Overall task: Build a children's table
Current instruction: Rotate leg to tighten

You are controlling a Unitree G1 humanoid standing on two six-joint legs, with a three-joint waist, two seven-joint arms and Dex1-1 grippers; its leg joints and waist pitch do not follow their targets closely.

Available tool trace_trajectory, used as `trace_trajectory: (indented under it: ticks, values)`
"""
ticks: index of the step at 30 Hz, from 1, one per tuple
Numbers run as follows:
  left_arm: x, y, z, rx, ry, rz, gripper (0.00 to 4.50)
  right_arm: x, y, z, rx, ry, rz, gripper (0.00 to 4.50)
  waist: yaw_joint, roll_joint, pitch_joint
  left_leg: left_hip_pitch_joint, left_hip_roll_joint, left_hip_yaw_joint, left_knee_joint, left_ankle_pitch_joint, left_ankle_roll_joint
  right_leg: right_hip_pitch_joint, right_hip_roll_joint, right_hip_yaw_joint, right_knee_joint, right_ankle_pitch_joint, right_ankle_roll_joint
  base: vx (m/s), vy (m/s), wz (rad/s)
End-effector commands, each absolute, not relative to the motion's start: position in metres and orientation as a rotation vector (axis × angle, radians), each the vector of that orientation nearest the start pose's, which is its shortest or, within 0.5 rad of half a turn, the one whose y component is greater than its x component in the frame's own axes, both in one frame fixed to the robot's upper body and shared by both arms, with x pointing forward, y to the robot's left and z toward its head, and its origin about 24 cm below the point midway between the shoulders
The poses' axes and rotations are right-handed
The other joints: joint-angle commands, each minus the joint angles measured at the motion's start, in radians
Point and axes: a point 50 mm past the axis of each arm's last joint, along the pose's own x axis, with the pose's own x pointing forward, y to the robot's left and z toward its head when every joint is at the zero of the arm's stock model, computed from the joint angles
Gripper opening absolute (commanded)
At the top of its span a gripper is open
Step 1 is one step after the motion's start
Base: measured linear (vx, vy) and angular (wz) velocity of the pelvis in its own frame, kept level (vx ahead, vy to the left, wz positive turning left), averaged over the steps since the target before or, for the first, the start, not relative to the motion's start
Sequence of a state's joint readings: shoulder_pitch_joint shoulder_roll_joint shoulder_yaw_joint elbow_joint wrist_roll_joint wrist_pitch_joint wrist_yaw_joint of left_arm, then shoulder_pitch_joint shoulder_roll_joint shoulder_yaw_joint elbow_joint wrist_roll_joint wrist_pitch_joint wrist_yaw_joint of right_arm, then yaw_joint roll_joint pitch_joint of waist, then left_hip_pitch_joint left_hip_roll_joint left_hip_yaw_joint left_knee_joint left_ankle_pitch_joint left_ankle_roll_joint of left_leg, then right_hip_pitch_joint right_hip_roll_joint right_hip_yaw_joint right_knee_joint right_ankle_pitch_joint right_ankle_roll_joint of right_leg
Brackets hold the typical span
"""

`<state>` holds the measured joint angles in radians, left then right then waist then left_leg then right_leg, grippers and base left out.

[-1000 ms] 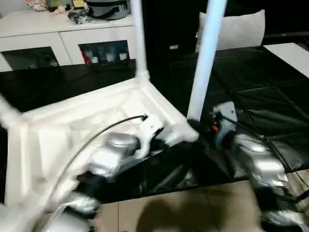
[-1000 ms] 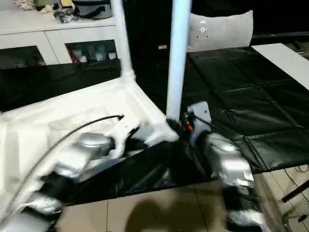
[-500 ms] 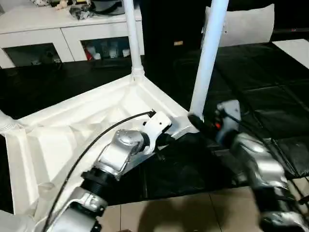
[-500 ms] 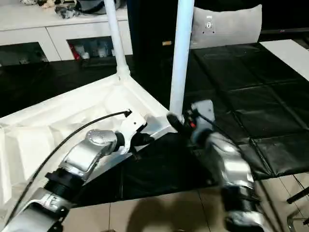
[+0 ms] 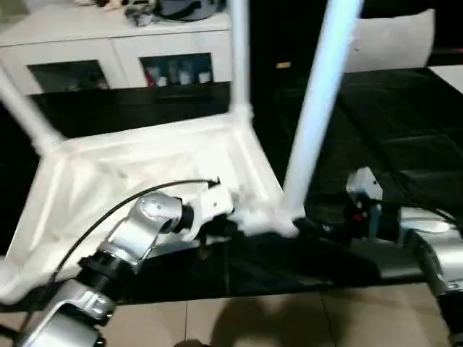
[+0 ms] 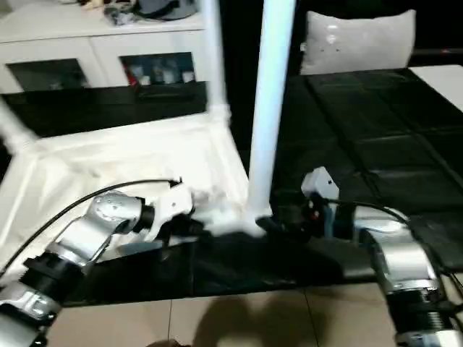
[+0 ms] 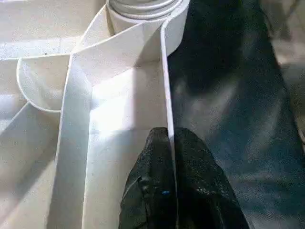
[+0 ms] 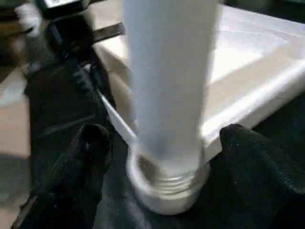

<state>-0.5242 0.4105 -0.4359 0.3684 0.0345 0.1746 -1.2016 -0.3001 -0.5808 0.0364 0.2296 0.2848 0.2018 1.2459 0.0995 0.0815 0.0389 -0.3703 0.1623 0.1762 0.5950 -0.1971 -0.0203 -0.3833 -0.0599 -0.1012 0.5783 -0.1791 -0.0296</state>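
Note:
The children's table (image 5: 145, 166) lies upside down on a black mat, ribbed underside up. Three of its white legs show standing in corner sockets. The nearest leg (image 5: 318, 108) rises from the corner closest to me. My left gripper (image 7: 169, 136) is shut on the thin rim wall (image 7: 166, 90) of the table top, close to that corner. My right gripper (image 8: 167, 143) is open. Its black fingers (image 8: 90, 145) stand on either side of the leg's base (image 8: 167, 186), with a gap on both sides. In the eye views the right gripper (image 5: 307, 228) sits low at that corner.
The black mat (image 5: 391, 123) covers the worktop under and to the right of the table. A white cabinet with glass doors (image 5: 116, 58) stands behind, and a grey cushion (image 5: 394, 40) at the back right. Tiled floor (image 5: 253, 322) runs along the near edge.
My right gripper's fingers have spread apart off the near leg's base and its forearm has swung to the right. The left gripper keeps its pinch on the rim. The camera has shifted.

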Motion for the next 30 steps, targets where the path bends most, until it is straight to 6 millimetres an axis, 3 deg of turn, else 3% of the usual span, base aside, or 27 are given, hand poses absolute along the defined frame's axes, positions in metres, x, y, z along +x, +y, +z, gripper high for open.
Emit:
trace_trajectory:
  ticks: [1, 2, 3, 6, 7, 21, 26, 30]
  values:
    - [0.286, 0.109, 0.045, 0.602, 0.521, -1.573, 0.00, 0.275, -0.207, 0.086, -0.194, 0.276, 1.248, 3.92, 0.000, -0.018, -0.059, 0.011, 0.080, -0.029, -0.062, -0.143, 0.113, 0.043, -0.104, 0.060, -0.068, -0.263, -0.167, 0.000, 0.000, 0.00]
    - [0.285, 0.111, 0.047, 0.625, 0.523, -1.619, 0.00, 0.273, -0.205, 0.086, -0.191, 0.290, 1.296, 3.92, 0.001, -0.025, -0.057, 0.012, 0.080, -0.027, -0.062, -0.145, 0.113, 0.042, -0.104, 0.061, -0.070, -0.271, -0.164, 0.000, 0.000, 0.00]
    - [0.284, 0.112, 0.047, 0.634, 0.523, -1.634, 0.00, 0.272, -0.204, 0.086, -0.178, 0.304, 1.319, 3.62, 0.004, -0.023, -0.059, 0.012, 0.080, -0.028, -0.062, -0.142, 0.113, 0.044, -0.106, 0.061, -0.069, -0.274, -0.164, 0.000, 0.000, 0.00]
    - [0.284, 0.111, 0.048, 0.658, 0.521, -1.652, 0.00, 0.268, -0.201, 0.086, -0.140, 0.339, 1.369, 3.52, 0.010, -0.022, -0.060, 0.013, 0.083, -0.029, -0.061, -0.129, 0.118, 0.042, -0.103, 0.061, -0.067, -0.267, -0.163, 0.000, 0.000, 0.00]
    - [0.284, 0.111, 0.048, 0.665, 0.522, -1.664, 0.00, 0.267, -0.200, 0.086, -0.134, 0.337, 1.383, 3.42, 0.012, -0.027, -0.059, 0.012, 0.083, -0.028, -0.062, -0.129, 0.116, 0.042, -0.104, 0.061, -0.066, -0.267, -0.163, 0.000, 0.000, 0.00]
    - [0.283, 0.108, 0.048, 0.669, 0.515, -1.726, 0.00, 0.261, -0.189, 0.079, -0.033, 0.407, 1.502, 2.14, 0.023, -0.026, -0.063, 0.012, 0.083, -0.028, -0.059, -0.112, 0.106, 0.042, -0.106, 0.061, -0.065, -0.274, -0.157, 0.000, 0.000, 0.00]
    - [0.284, 0.111, 0.047, 0.614, 0.538, -1.677, 0.00, 0.255, -0.184, 0.077, 0.027, 0.417, 1.514, 2.02, 0.026, -0.031, -0.063, 0.012, 0.082, -0.027, -0.059, -0.101, 0.103, 0.044, -0.106, 0.062, -0.062, -0.259, -0.160, 0.000, 0.000, 0.00]
    - [0.285, 0.108, 0.047, 0.536, 0.557, -1.608, 0.00, 0.258, -0.175, 0.071, 0.070, 0.416, 1.406, 2.02, 0.027, -0.028, -0.061, 0.010, 0.081, -0.028, -0.060, -0.106, 0.098, 0.042, -0.107, 0.061, -0.065, -0.287, -0.154, 0.000, 0.000, 0.00]
